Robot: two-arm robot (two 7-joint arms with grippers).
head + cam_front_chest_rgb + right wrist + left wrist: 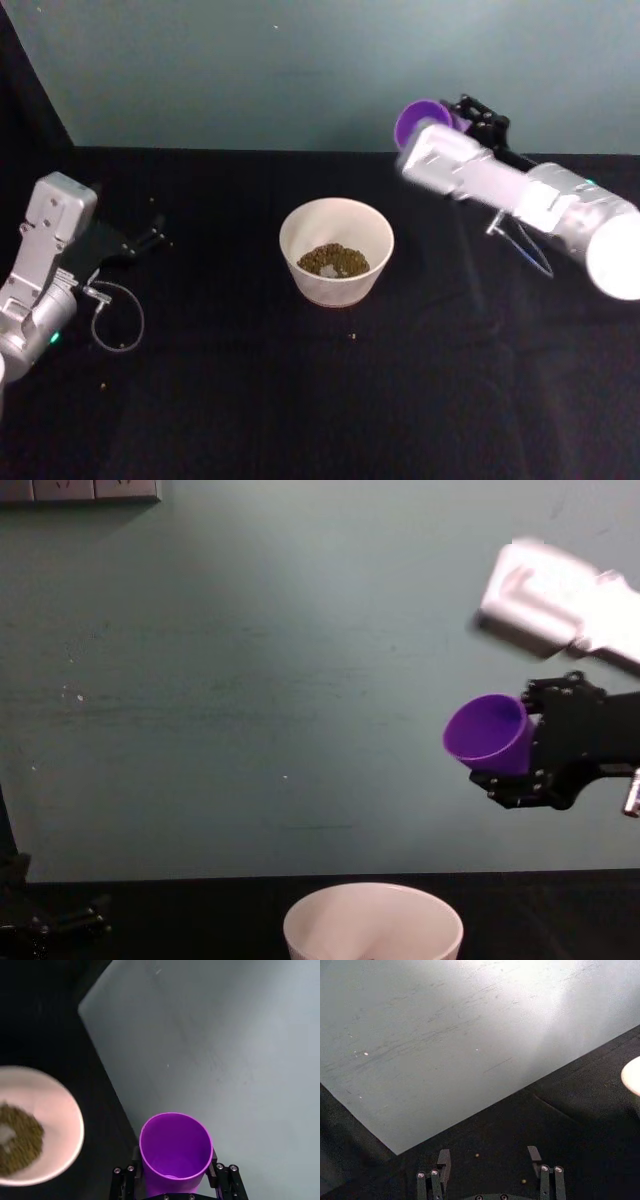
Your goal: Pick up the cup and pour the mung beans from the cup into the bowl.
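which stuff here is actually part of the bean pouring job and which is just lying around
In the job:
- cup, looking empty, held aloft in the right claw
- bowl
- mung beans inside the bowl

Lying about:
- stray beans on the black table
- cable loop by the left arm
- left claw, open, parked at the table's left

This looks like a robotics test lab: a counter [300,410] draped in plain black cloth stands against a bare grey-green wall [250,70], with a strip of power sockets [95,489] high on that wall.
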